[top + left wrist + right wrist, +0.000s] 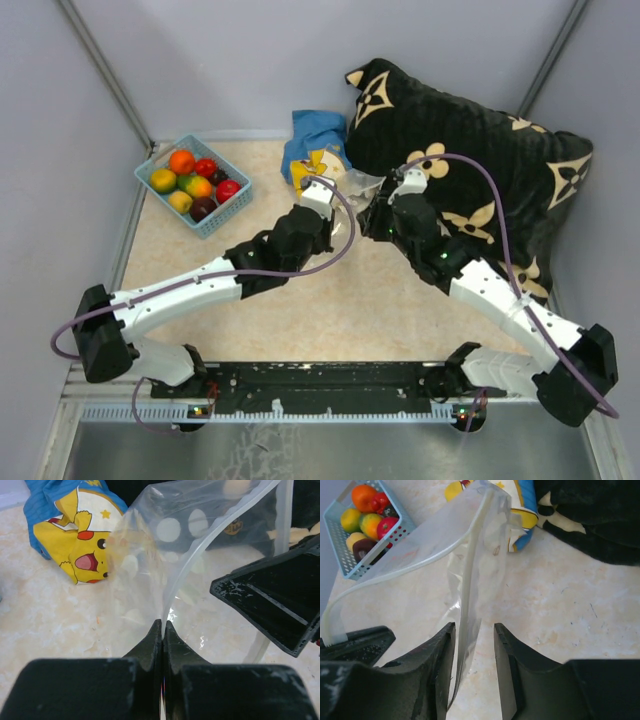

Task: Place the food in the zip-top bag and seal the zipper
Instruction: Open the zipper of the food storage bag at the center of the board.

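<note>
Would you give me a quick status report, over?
Left pincer shut on zip-top bag. Right pincer open around its zipper. Toy fruits in blue basket. Pikachu-print cloth nearby.

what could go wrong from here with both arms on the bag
1. The right gripper has its jaws apart around the zip-top bag at its thin edge; closing there could pinch both layers together, keeping the mouth shut.
2. The left gripper is clamped on the zipper, and slick film could slip out when pulled.
3. All the food sits in the blue basket, with neither arm free to fetch it.
</note>
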You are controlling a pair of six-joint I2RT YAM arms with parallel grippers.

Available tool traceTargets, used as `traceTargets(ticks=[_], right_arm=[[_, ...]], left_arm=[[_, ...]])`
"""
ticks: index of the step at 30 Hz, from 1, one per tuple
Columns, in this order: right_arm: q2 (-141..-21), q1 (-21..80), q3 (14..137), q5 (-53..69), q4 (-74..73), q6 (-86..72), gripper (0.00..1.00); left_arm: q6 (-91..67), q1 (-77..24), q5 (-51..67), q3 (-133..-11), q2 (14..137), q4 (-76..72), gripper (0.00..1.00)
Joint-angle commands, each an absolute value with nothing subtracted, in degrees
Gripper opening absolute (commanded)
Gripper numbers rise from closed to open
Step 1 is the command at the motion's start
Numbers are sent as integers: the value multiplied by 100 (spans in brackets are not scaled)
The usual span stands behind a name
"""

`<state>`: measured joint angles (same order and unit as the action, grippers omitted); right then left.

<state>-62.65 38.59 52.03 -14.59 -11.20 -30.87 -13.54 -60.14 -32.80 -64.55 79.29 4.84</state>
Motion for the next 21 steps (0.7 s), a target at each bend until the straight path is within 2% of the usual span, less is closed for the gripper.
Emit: traceTargets(ticks=[1, 4, 5, 11, 13, 17, 21], right_arm=[[-6473, 3911, 5194, -1366, -368, -3235, 40], [-6613, 3912, 5133, -1462, -257, -3268, 40], [-6660, 3916, 5150, -1533, -316, -3240, 38], [-6729, 3916, 5368, -1947, -1071, -2915, 12], [-6782, 3913, 5541, -1948, -1427, -2728, 6], [-7029, 3911, 6031, -1996, -2345, -2342, 1], [-7210, 3907, 6398, -1895, -3048, -1920, 0]], left_arm=[[-1571, -6047, -3160, -6379, 7823, 216, 0], [-1653, -6047, -3221, -6330, 7808, 160, 0], [-1664, -6047, -3268, -6328, 7805, 183, 0], [-1652, -5957, -3874, -6392, 7780, 645, 0], [-1674, -5839, -3880, -6433, 7778, 861, 0], [-1737, -5592, -3893, -6494, 7787, 1341, 0], [-1694, -5409, -3859, -6533, 7792, 1742, 0]])
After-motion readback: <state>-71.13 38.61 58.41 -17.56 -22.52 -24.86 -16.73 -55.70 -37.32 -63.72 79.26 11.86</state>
